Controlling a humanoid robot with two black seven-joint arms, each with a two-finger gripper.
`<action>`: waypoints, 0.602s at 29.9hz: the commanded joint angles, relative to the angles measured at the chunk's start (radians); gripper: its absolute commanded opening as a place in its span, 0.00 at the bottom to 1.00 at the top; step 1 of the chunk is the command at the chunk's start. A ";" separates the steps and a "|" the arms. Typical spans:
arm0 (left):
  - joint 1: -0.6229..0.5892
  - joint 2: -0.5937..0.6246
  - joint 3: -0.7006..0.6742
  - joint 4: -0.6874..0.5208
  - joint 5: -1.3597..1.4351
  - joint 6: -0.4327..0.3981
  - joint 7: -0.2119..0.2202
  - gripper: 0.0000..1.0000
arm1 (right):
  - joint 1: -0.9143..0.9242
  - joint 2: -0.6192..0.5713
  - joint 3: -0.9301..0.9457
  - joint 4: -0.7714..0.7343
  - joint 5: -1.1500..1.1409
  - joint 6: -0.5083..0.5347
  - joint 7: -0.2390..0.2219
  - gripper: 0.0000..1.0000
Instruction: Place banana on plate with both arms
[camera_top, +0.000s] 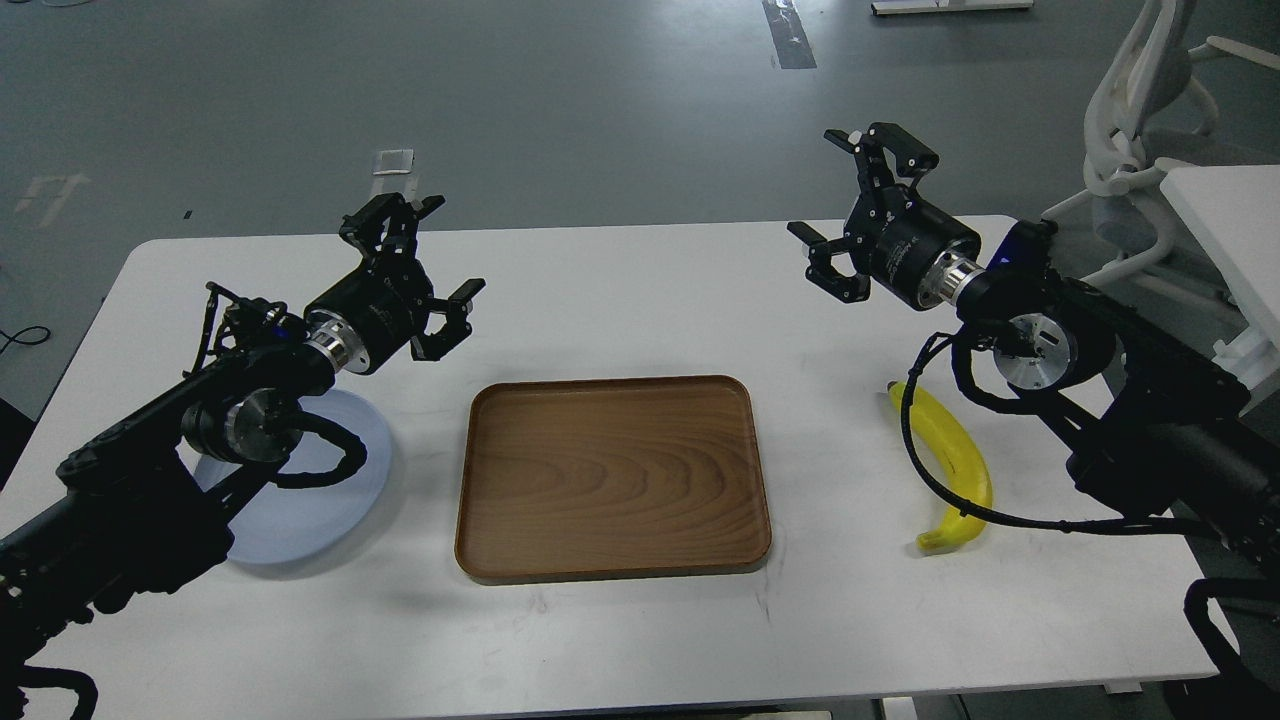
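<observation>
1. White desk (620, 300): standing on a grey floor and carrying every item below.
2. Left arm (150, 440) and right arm (1130, 400): black and jointed, reaching in from either side above the desk.
3. Brown wooden tray (612, 478): rectangular, lying at the desk's centre, holding nothing.
4. Pale blue-grey plate (300, 510): sitting left of the tray, partly hidden under the left arm.
5. Banana (955, 450): yellow, lying on the desk right of the tray, well apart from the plate, a black cable crossing it.
6. Left tool (440, 250): hovering with fingers spread, gripping nothing.
7. Right tool (845, 190): hovering with fingers spread, gripping nothing.
</observation>
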 joint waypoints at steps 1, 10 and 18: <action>0.001 -0.002 -0.008 0.006 0.003 -0.001 0.000 0.98 | -0.012 0.024 0.005 0.003 0.036 0.000 -0.004 0.99; 0.004 0.009 -0.023 0.009 -0.004 -0.001 -0.054 0.98 | -0.005 0.064 0.005 -0.004 0.037 -0.011 -0.004 0.99; 0.018 0.015 -0.044 -0.003 -0.002 -0.002 -0.068 0.98 | 0.003 0.064 0.007 -0.004 0.037 -0.011 -0.004 0.99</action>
